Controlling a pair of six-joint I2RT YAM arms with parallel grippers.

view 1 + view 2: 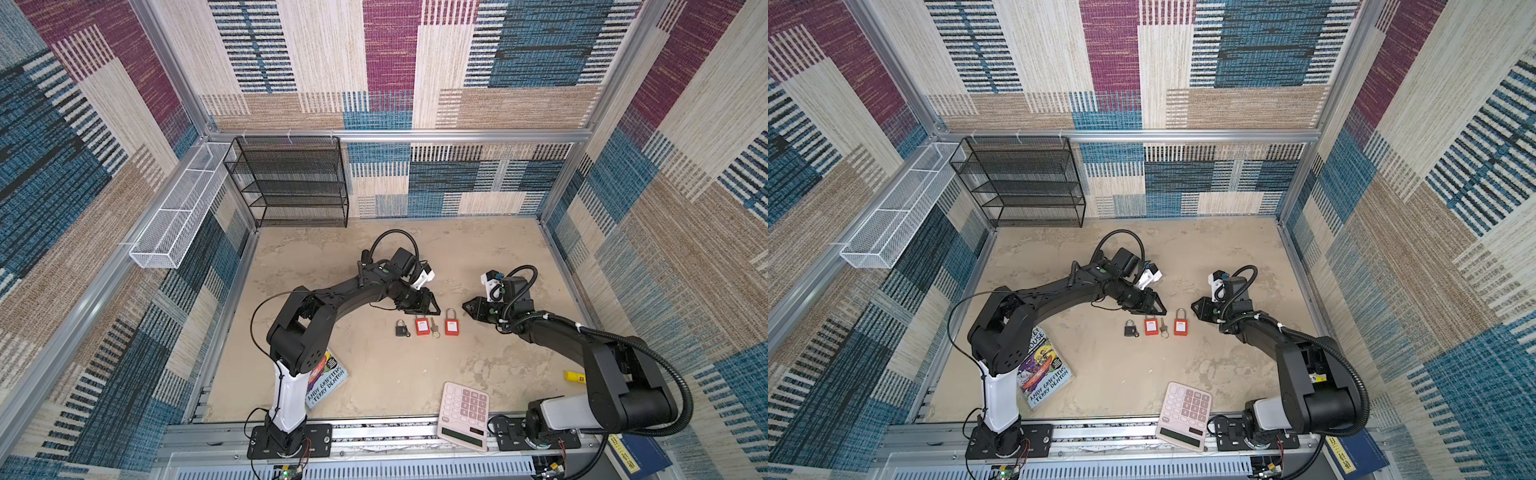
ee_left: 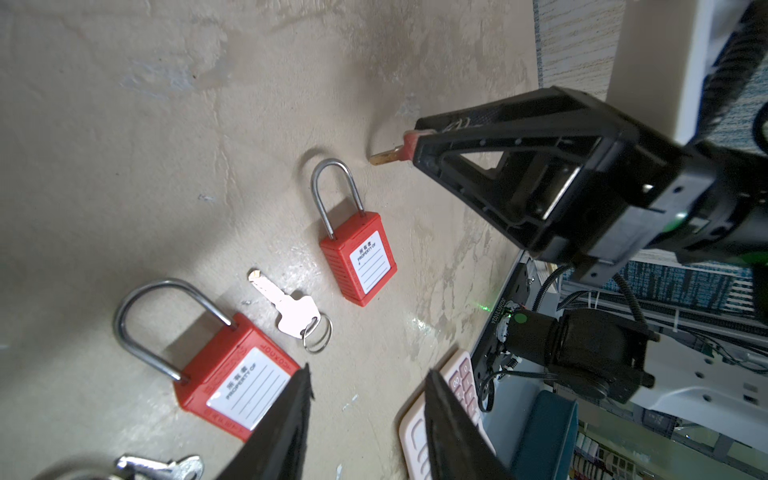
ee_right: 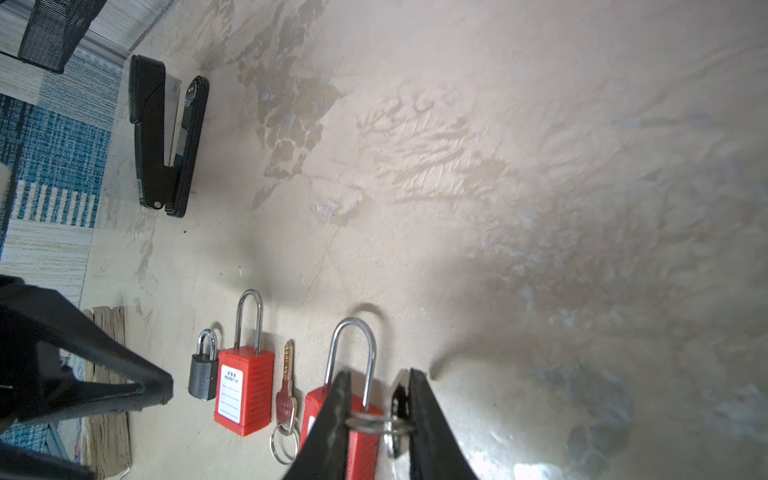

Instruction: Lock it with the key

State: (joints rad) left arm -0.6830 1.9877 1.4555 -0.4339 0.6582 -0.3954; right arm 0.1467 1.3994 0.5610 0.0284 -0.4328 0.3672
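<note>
The right hand [image 2: 415,143] clamps a key [image 2: 386,157] blade-out, upper centre, seemingly aimed at the mid-frame padlock [image 2: 357,257]; the left hand [image 2: 369,376] hovers half-open, empty, likely to steady it.

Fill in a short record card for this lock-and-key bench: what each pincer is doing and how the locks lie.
Left pincer: open, empty, near the middle red padlock
Right pincer: shut on a red-headed key
Row on table: black padlock, middle red padlock, loose key, end red padlock
Clutter: book, calculator
</note>
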